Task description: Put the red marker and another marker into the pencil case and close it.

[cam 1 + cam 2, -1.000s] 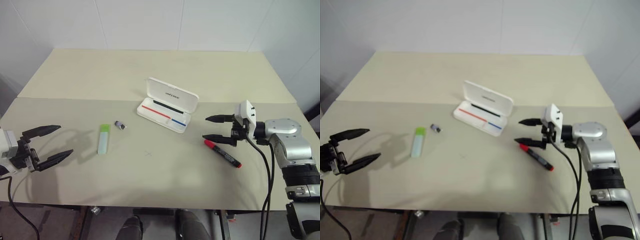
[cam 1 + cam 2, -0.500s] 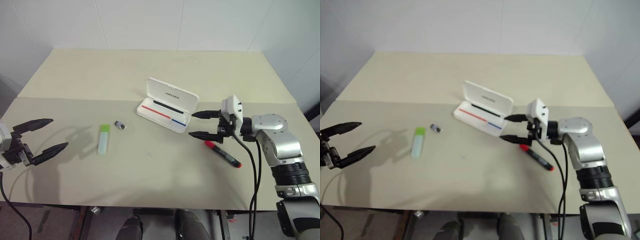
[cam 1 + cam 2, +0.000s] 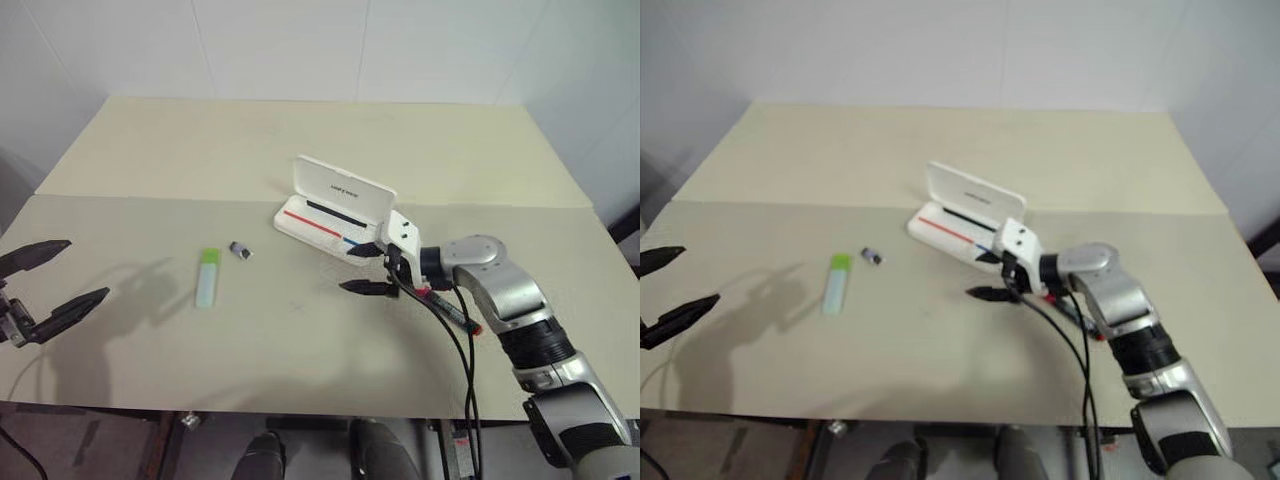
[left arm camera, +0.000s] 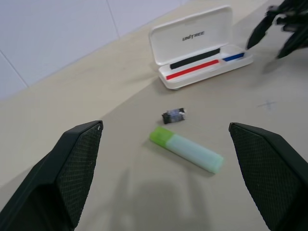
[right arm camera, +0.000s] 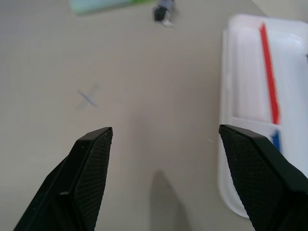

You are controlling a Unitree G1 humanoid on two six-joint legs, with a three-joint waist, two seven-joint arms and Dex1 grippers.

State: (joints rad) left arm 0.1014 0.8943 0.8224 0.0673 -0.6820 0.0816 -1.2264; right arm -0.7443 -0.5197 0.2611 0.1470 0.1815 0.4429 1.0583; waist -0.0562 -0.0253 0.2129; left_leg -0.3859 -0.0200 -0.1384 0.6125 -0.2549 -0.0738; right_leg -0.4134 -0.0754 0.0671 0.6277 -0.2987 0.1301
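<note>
Right tool: fingers spread wide, empty, poised low over the desk just in front of the case's near right corner.

Left tool: fingers spread wide, empty, at the desk's left edge, well apart from every item.

Pencil case: white hard shell, lid upright and open, dark lettering on lid, red and blue stripe along the tray. Just beyond and left of the right tool, far right of the left tool. Judged rigid, light, smooth; likely to slide if pushed on the lid without bracing. Best closed by pressing the lid's free edge down.

Red marker: red cap, black barrel, red tail end, flat on the desk behind the right tool, partly masked by that arm and its cable. Judged light, stiff, round, prone to roll; grip across mid-barrel, fingers square to its length.

Pale green marker: flat mint body, lime cap, flat on the desk between the two tools, nearer the left one. Judged light, stiff, slick-sided, unlikely to roll; grip across the narrow sides near the middle.

Small dark grey lump: just beside the green marker's cap end, toward the case. No part of the task.

Neither marker yet in the case.
</note>
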